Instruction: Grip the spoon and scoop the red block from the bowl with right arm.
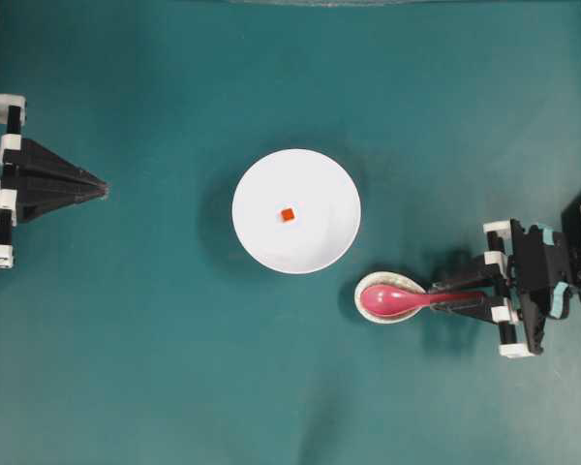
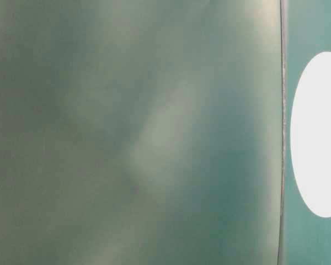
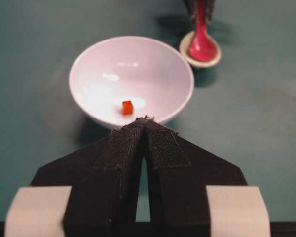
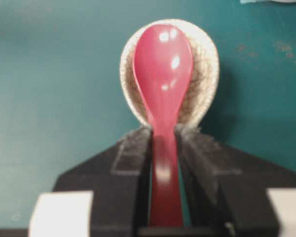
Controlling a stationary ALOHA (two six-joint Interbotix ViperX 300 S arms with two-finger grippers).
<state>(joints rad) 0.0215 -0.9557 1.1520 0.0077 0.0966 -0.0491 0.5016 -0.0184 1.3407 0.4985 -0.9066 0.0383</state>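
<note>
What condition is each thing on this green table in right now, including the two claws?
spoon: scoop resting in the speckled dish, handle between the right claw's fingers.
speckled dish: upright, under the spoon.
bowl: upright, holds only the block.
red block: lying in the bowl.
right gripper: closed around the handle.
left gripper: shut, empty.

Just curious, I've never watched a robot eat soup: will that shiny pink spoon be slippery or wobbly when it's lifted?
The spoon looks glossy, so it may slip between the jaws. It seems rigid, unlikely to bend. Held near the handle's end, its scoop could droop.
</note>
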